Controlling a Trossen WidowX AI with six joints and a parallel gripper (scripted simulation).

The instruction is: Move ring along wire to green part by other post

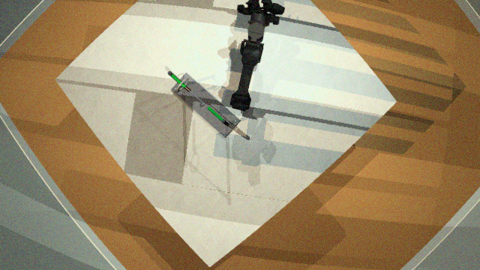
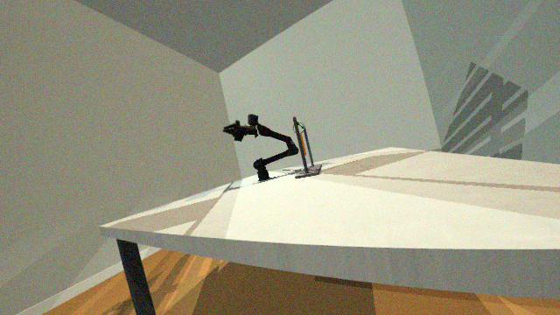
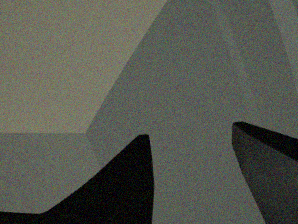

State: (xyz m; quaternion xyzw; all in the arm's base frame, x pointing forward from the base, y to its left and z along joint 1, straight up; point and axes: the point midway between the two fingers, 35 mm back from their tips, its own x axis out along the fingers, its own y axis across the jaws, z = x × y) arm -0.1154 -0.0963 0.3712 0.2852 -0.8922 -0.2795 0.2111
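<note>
A ring (image 1: 179, 87) (image 2: 293, 128) hangs around the wire at the upper-left green part (image 1: 175, 78) in the top view. Its orange handle (image 2: 303, 144) hangs down between the posts in the exterior view. The other green part (image 1: 214, 113) is at the lower right, with the thin grey wire (image 1: 194, 96) between them. The near post (image 2: 300, 150) and far post (image 2: 310, 149) stand on a grey base (image 1: 199, 112). My gripper (image 2: 225, 129) (image 3: 192, 139) is open and empty, high up and well away from the ring, pointing away from the stand. Its tips are out of frame or unclear in the top view.
The arm's elbow (image 1: 241, 100) (image 2: 292, 146) is close beside the stand in the top and exterior views; contact cannot be told. The white table (image 1: 210, 236) (image 2: 350, 219) carries the arm and the stand. The wrist view shows only walls beyond the fingers.
</note>
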